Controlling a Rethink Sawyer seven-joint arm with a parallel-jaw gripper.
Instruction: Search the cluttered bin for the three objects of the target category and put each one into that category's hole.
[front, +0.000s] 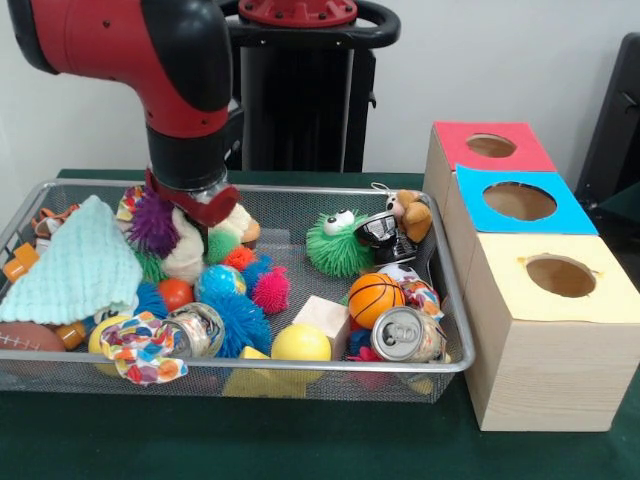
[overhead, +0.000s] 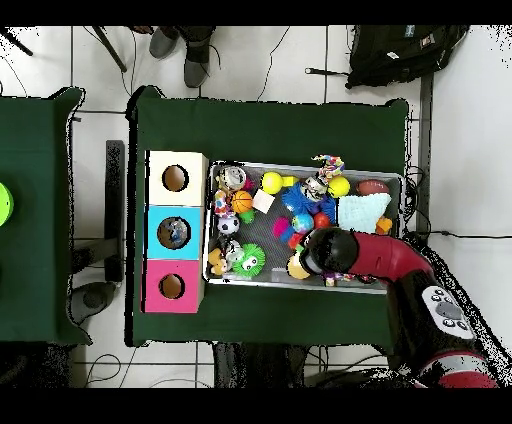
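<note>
Nearest cam.: bin (front: 250, 186) front rim w/ a drink can (front: 408, 333) and yellow ball (front: 300, 343) just behind it. Step in hand, judged: search phase; no clear bottle can be made out among the toys. Hole (front: 519, 201) in the blue panel sits right of bin, middle of three. Arm (front: 150, 60) comes down at rear-left, gripper (front: 195, 200) low over a purple spiky toy (front: 153, 225); fingers hidden, open/closed: cannot tell. Next move likely needs clutter shifted to expose a bottle.

Green googly-eyed fuzzy toy (front: 338, 243); toy basketball (front: 375, 299); yellow ball (front: 300, 343); blue spiky ball (front: 238, 318); pink spiky ball (front: 270, 290); mint knitted cloth (front: 75, 268); dented drink can (front: 408, 334); brown teddy bear (front: 411, 214); white block (front: 322, 316); black backpack (overhead: 405, 53) on floor.
</note>
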